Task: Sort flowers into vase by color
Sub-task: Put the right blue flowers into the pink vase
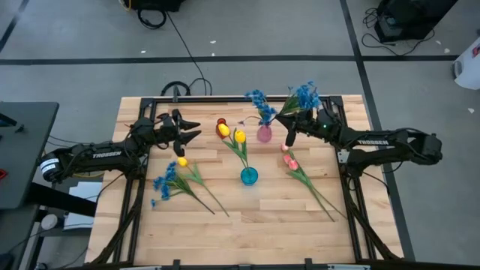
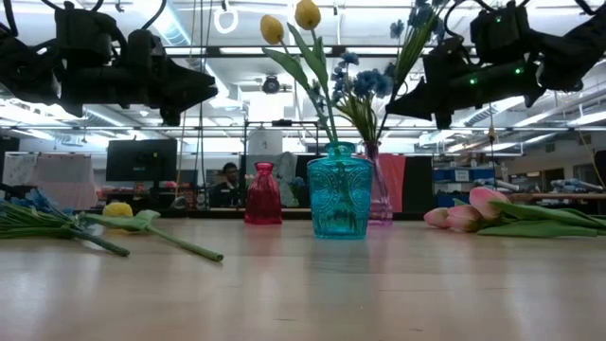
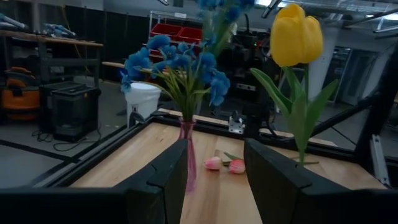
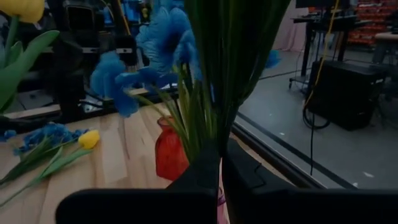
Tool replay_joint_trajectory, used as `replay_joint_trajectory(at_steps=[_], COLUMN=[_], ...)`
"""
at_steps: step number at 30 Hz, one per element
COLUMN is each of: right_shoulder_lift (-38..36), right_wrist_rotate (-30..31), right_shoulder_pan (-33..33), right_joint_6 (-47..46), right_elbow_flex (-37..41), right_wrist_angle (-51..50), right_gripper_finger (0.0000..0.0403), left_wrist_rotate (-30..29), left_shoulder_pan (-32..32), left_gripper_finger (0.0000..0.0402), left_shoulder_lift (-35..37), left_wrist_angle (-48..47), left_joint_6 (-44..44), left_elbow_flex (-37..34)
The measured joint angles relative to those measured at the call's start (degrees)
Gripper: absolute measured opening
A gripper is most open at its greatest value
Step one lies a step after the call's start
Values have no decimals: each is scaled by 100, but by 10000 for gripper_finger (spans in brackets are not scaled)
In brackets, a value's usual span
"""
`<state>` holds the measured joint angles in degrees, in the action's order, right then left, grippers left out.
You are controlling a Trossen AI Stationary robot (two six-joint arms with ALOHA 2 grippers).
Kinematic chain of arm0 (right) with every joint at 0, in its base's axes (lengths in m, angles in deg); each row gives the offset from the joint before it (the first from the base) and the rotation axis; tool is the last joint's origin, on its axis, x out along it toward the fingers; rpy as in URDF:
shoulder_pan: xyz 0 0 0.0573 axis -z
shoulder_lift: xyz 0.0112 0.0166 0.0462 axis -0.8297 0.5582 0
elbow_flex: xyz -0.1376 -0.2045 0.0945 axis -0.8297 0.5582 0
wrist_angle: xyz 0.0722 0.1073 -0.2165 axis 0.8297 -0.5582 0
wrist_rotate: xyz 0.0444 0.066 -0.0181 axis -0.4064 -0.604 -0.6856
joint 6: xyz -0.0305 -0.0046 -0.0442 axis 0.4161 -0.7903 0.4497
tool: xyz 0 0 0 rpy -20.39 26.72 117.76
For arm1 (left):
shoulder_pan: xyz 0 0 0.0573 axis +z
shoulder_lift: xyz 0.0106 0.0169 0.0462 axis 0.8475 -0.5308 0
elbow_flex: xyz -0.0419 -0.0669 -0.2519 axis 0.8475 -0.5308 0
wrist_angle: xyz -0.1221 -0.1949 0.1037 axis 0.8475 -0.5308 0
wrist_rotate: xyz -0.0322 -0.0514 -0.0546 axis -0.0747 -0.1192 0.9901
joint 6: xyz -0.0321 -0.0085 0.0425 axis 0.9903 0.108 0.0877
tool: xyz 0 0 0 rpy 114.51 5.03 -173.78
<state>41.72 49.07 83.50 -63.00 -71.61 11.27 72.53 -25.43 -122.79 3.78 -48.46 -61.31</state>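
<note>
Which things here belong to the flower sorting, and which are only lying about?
Job:
- blue sprig in right end effector
- pink vase
- teal vase
- red vase
- pink tulips

Lying about:
- floor cables
- white bucket

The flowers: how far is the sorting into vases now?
Done: two yellow tulips stand in the teal vase, and a blue sprig in the pink vase. In hand: the right gripper is shut on another blue sprig beside that vase. Left: the pink tulips, a yellow tulip and blue flowers lie on the table. The red vase looks empty.
</note>
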Motion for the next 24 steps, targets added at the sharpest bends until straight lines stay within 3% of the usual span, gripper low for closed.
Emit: replay_joint_trajectory(at_steps=[11,24], right_shoulder_lift=[53,869], right_wrist_rotate=[337,813], right_shoulder_pan=[-268,-609], right_joint_6=[190,272], right_elbow_flex=[-1095,-1570], right_wrist_angle=[-1835,-2143], right_gripper_finger=[13,13], left_wrist_rotate=[-67,-14], left_shoulder_pan=[0,0], left_gripper_finger=[163,163], left_shoulder_lift=[-2,0], left_wrist_angle=[0,-10], left_joint_6=[-10,-12], left_elbow_flex=[0,0])
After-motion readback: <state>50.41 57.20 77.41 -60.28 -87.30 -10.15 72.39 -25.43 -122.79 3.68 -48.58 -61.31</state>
